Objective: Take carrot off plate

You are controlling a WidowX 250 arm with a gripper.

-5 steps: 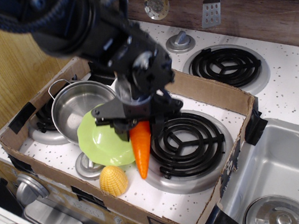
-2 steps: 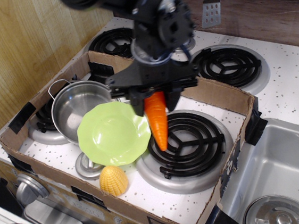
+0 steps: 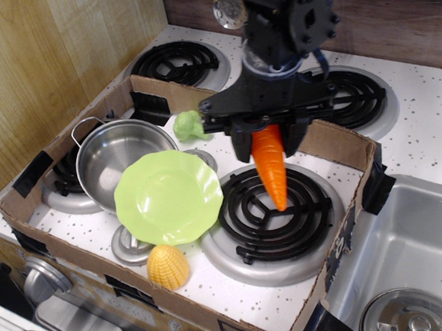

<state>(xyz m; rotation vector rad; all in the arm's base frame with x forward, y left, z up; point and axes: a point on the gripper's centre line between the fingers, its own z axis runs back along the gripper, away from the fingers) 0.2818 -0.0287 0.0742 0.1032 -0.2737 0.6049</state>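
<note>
Beside plate (image 3: 169,196), pot (image 3: 116,156), corn (image 3: 168,267), broccoli (image 3: 189,125)

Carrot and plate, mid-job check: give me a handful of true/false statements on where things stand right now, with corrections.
1. The carrot is held in the end effector, hanging point-down. True.
2. The carrot is lying on the plate. False: it hangs over the black coil burner to the plate's right, clear of the plate.
3. The plate has nothing on it. True.
4. The corn sits inside the steel pot. False: it rests on the stove top near the box's front edge; the pot looks empty.
5. The broccoli is behind the plate, near the pot's rim. True.
</note>
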